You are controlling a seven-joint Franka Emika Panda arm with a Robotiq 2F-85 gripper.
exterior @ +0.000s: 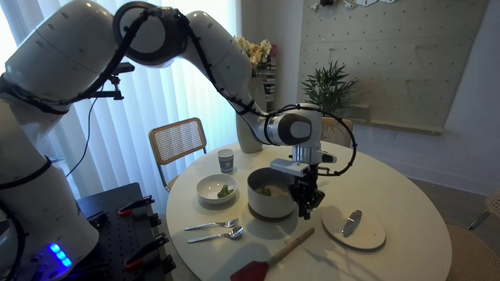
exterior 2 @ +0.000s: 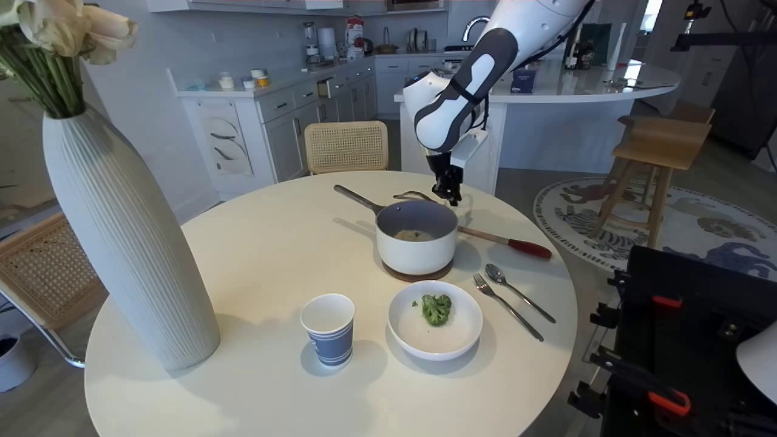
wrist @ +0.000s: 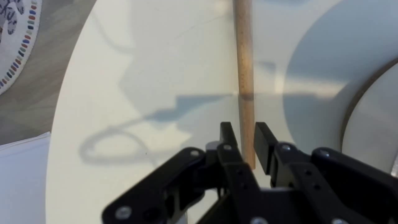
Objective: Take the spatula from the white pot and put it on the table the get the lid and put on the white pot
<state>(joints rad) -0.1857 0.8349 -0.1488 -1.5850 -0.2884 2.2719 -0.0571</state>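
The spatula, with a wooden handle (exterior: 291, 248) and a red end (exterior: 252, 272), lies on the white table (exterior: 410, 226). My gripper (wrist: 243, 124) is open above the handle's bare end; seen from the wrist, the spatula (wrist: 245, 62) runs between the separated fingers. In an exterior view the gripper (exterior: 306, 212) hangs just over that end. Beside it, the white pot (exterior: 269, 205) stands on a brown disc with food visible inside. The pot (wrist: 373, 124) is partly visible at the wrist view's right edge. The lid (exterior: 367, 238), its grey knob (exterior: 352, 223) up, lies flat beyond the spatula's bare end.
A white bowl (exterior 2: 435, 340) with broccoli, a paper cup (exterior 2: 331, 340), a fork (exterior 2: 510, 308) and a spoon (exterior 2: 522, 294) are around the pot. Its dark handle (exterior 2: 358, 199) sticks out. A tall vase (exterior 2: 127, 243) stands at the table's other side.
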